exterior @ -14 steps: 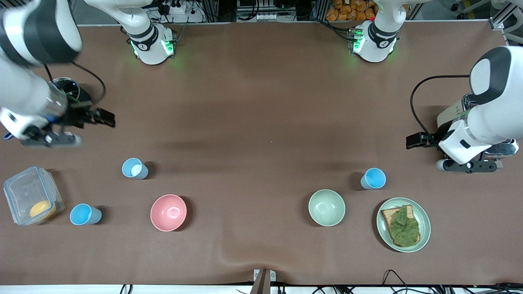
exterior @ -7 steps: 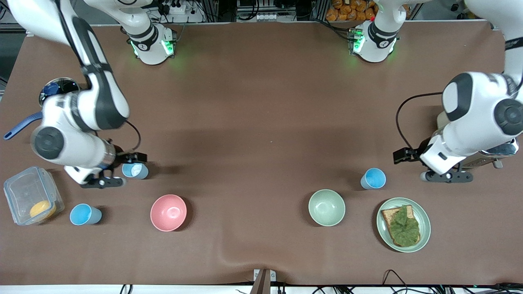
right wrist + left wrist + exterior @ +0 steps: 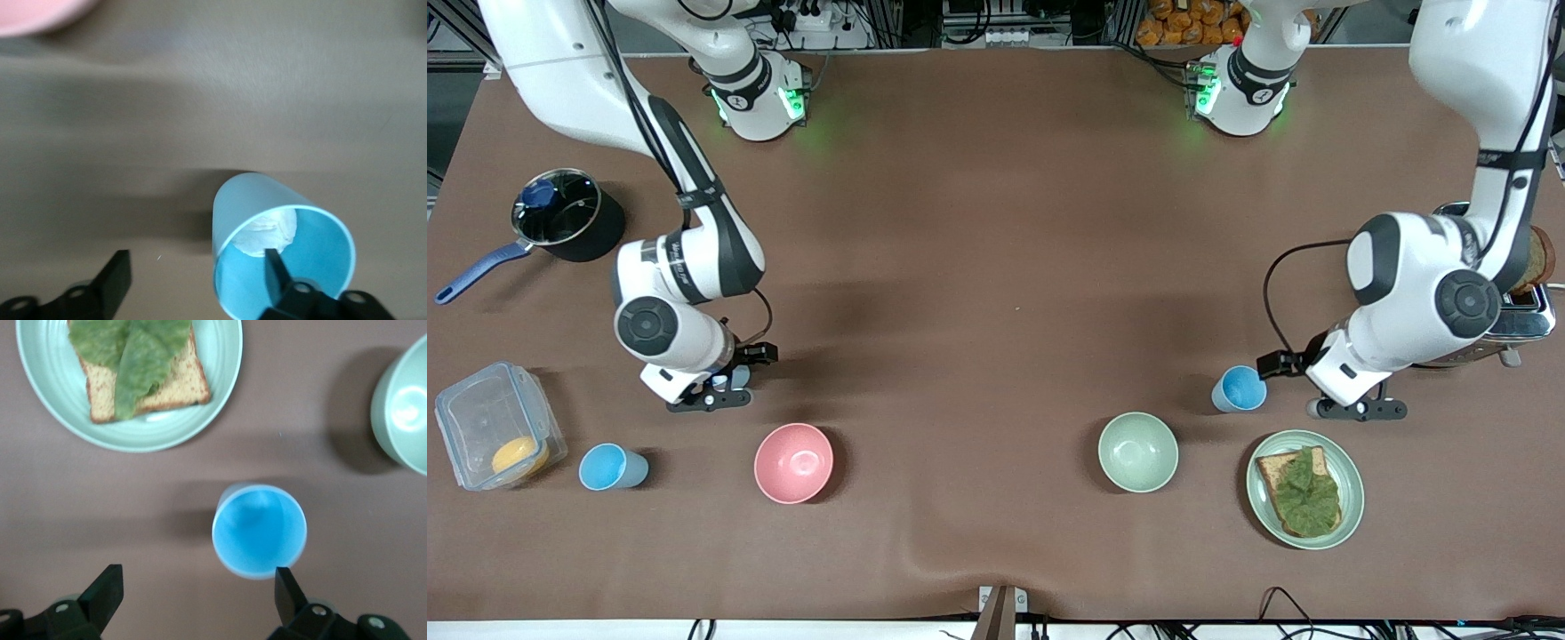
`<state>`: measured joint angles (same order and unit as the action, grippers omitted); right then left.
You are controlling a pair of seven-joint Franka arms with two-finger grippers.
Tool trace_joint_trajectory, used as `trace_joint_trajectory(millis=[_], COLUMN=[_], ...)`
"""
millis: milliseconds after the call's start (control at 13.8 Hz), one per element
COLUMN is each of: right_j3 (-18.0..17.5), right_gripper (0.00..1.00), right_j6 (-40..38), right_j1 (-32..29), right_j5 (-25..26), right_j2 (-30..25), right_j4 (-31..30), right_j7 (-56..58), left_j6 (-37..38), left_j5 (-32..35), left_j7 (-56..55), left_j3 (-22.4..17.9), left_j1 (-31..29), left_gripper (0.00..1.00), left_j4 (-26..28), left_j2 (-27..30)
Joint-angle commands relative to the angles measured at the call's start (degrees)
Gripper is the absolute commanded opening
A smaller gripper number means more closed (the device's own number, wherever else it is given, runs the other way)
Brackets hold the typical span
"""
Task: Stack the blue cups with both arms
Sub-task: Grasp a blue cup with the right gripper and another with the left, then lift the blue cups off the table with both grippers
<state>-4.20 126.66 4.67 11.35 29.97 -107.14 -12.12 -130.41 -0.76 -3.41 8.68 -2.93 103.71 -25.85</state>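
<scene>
Three blue cups stand upright on the brown table. One (image 3: pixel 612 468) is beside the clear box. One (image 3: pixel 735 379) is mostly hidden under my right arm; the right wrist view shows it (image 3: pixel 283 267) with a white scrap inside. My right gripper (image 3: pixel 758 354) (image 3: pixel 197 270) is open, with one fingertip (image 3: pixel 275 263) over that cup's mouth and the other outside its wall. The third cup (image 3: pixel 1239 388) (image 3: pixel 259 530) is empty. My left gripper (image 3: pixel 1282 363) (image 3: pixel 197 587) is open and empty beside it, with one fingertip (image 3: pixel 285 581) at its rim.
A pink bowl (image 3: pixel 793 462) and a pale green bowl (image 3: pixel 1138 452) sit nearer the front camera. A plate (image 3: pixel 1352 502) holds toast with lettuce. A black pot (image 3: pixel 565 213), a clear box (image 3: pixel 494 427) and a toaster (image 3: pixel 1525 311) stand at the table's ends.
My right gripper has moved from near the pot to the cup with the white scrap. My left gripper has moved from by the toaster to beside the empty cup.
</scene>
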Motion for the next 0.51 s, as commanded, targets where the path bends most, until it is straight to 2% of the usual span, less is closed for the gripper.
trace_joint_trajectory(millis=[0,72,289,434], right_j3=[0.4,0.4,0.4,0.3], right_gripper=[0.06,0.0,0.0,0.0], right_j6=[0.6,0.6,-0.2,-4.9], right_j1=[0.9,0.8,0.9,1.0], right_j5=[1.9,1.9,1.8,1.8], right_j2=[1.7,2.2,2.9,2.9], right_j4=[0.5,0.9,3.4,7.1], right_j7=[-4.8,-4.9,-4.7,-4.5], left_j6=[-4.8,-5.0,-6.8,-7.2], left_j5=[-0.6,-0.6,-0.5,-0.5], left_j7=[0.0,-0.1,0.0,-0.1], left_j3=[0.1,0.1,0.1,0.1], left_j1=[-0.1,-0.1,0.6,0.8], left_gripper=[1.0,1.0,1.0,1.0], left_j4=[-0.8,-0.9,-2.1,-2.0], left_j2=[-3.1,-3.6,-6.8,-7.7])
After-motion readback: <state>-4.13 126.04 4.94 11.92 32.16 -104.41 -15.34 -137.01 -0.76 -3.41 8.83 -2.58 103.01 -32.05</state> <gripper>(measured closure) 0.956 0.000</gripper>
